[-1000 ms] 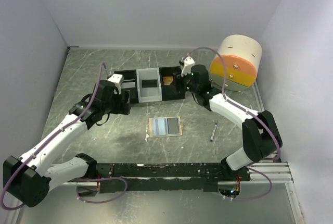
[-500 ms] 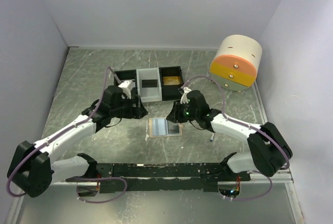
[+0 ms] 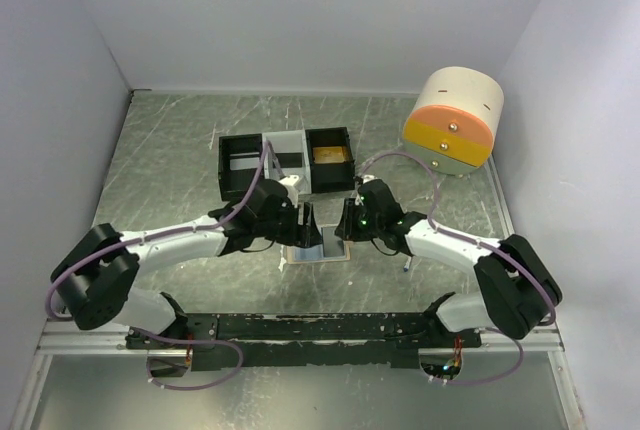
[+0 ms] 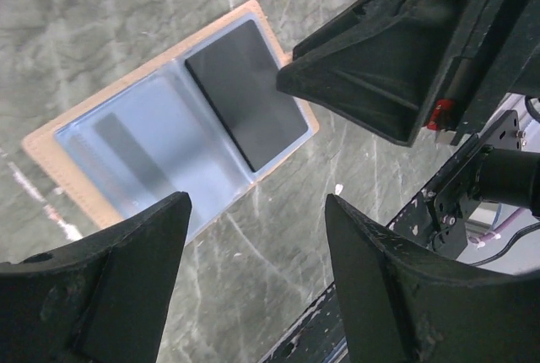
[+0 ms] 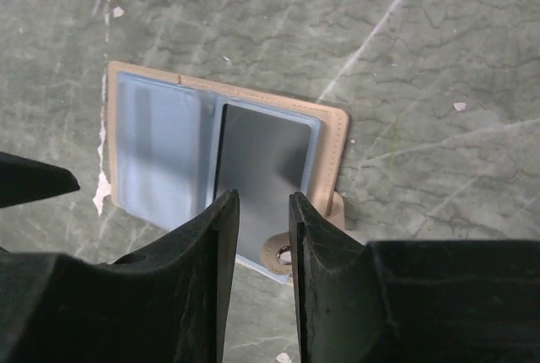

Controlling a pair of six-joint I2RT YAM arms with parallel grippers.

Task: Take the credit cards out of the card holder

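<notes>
While poised over the worktop, spreads the left claw wide and holds the right claw only narrowly parted, gripping nothing. Shows the card holder opened flat directly beneath both claws, dark card below the right claw's tips.

Seen from above, the left gripper and right gripper cover only part of the card holder, much of its panels still showing. At the right wrist, that gripper's fingers half-hide the snap tab. The left pocket's contents blur to grey. A pen lies mostly hidden beneath the right arm.
</notes>
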